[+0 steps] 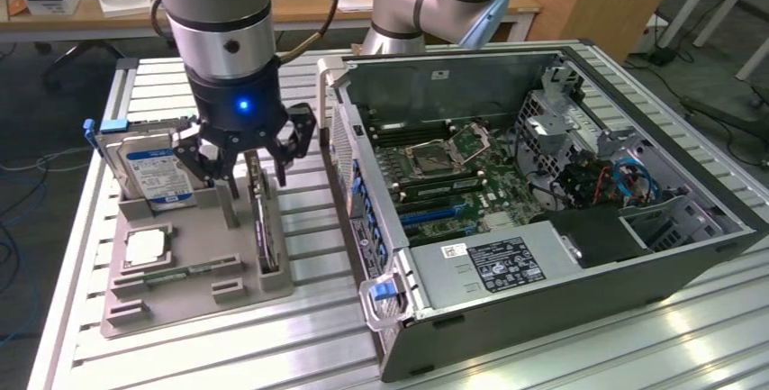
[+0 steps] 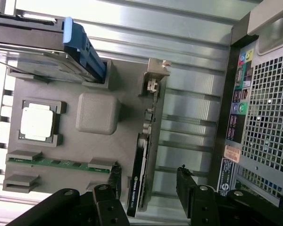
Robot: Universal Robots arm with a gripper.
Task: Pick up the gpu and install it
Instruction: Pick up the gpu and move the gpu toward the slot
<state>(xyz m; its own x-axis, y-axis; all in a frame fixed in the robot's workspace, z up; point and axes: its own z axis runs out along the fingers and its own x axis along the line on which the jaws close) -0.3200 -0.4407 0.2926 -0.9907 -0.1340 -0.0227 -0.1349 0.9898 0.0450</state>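
Half the gpu (image 1: 266, 239) behind spread pincer (image 1: 257, 186)

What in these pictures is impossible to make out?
- Exterior view: far end of the gpu, partly covered by the hand.
- Exterior view: label text on the hard drive, too small to read.
- Wrist view: inside of the computer case, hidden by its perforated back wall.

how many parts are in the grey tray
4: hard drive upright at the far end, processor flat in the middle, memory stick on edge beside it, gpu on edge along the side facing the case. None seems hidden.
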